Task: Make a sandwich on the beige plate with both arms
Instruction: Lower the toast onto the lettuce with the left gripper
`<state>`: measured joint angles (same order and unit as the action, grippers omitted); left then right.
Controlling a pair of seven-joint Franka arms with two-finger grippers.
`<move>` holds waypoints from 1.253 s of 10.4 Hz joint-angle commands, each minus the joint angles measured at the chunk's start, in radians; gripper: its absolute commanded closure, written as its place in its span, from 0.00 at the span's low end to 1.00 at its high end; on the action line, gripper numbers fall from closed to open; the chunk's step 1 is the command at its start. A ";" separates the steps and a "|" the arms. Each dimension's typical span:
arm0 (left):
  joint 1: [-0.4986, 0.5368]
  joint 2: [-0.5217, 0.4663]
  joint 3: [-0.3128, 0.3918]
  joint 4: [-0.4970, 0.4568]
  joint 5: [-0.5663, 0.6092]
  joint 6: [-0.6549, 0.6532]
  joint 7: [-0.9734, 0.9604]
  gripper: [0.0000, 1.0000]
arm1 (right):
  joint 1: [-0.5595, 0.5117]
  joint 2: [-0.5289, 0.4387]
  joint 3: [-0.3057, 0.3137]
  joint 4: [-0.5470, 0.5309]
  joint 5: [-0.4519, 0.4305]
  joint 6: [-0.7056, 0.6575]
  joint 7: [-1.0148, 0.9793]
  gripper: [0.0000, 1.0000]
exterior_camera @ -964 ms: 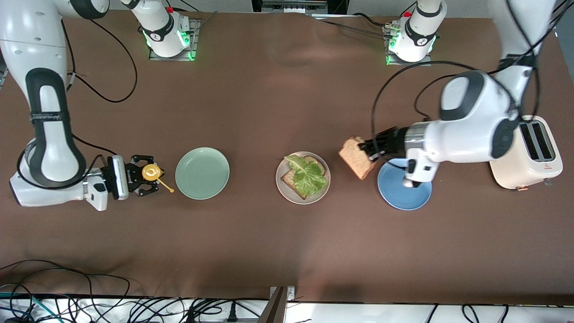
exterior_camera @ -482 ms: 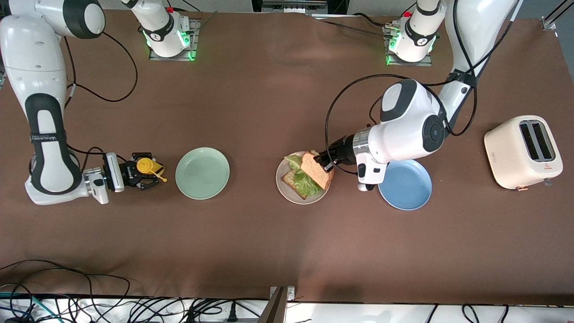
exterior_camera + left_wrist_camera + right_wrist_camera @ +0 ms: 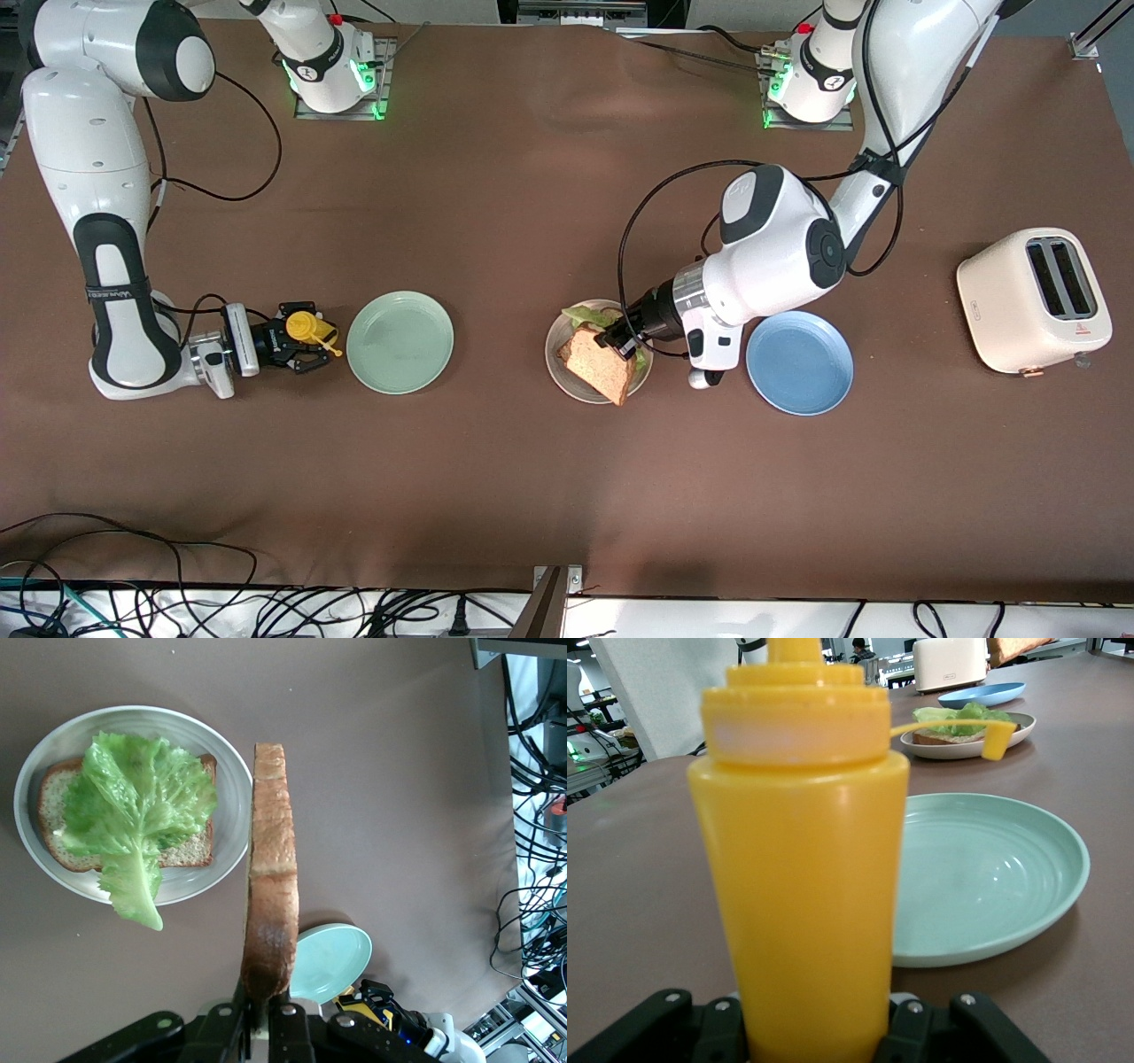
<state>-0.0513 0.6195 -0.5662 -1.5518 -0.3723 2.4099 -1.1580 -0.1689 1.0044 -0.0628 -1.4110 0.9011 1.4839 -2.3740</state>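
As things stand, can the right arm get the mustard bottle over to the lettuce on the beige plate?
Probably not yet. The left gripper holds a bread slice above the lettuce on the beige plate, blocking it. The right gripper, gripping the yellow bottle, sits beside the mint plate.

Toaster; mint plate (blue plate)

This is a robotics lab, not a kitchen: two white arms are bolted by green-lit bases along one edge of a brown-covered table. Loose cables tangle at the opposite edge (a toaster stands near one corner).
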 commanded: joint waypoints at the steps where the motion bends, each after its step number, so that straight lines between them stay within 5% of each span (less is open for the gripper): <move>1: -0.013 -0.012 0.006 -0.056 0.018 0.066 -0.008 1.00 | -0.006 0.016 -0.014 0.024 0.033 -0.011 -0.022 0.22; 2: -0.016 -0.012 0.006 -0.072 0.021 0.070 -0.005 1.00 | -0.006 0.016 -0.028 0.024 0.039 -0.013 -0.027 0.00; 7: -0.038 -0.066 -0.006 -0.244 0.082 0.264 -0.006 1.00 | -0.003 -0.021 -0.081 0.026 0.015 -0.011 -0.016 0.00; 11: -0.065 -0.064 -0.004 -0.269 0.081 0.278 -0.019 1.00 | 0.014 -0.182 -0.094 0.021 -0.207 0.085 0.063 0.00; 13: -0.064 -0.063 0.000 -0.267 0.082 0.278 -0.017 1.00 | 0.016 -0.266 -0.092 -0.005 -0.232 0.136 0.116 0.00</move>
<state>-0.1142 0.5926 -0.5749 -1.7874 -0.3095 2.6731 -1.1561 -0.1610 0.8151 -0.1555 -1.3611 0.6969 1.5685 -2.2905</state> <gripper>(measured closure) 0.912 0.000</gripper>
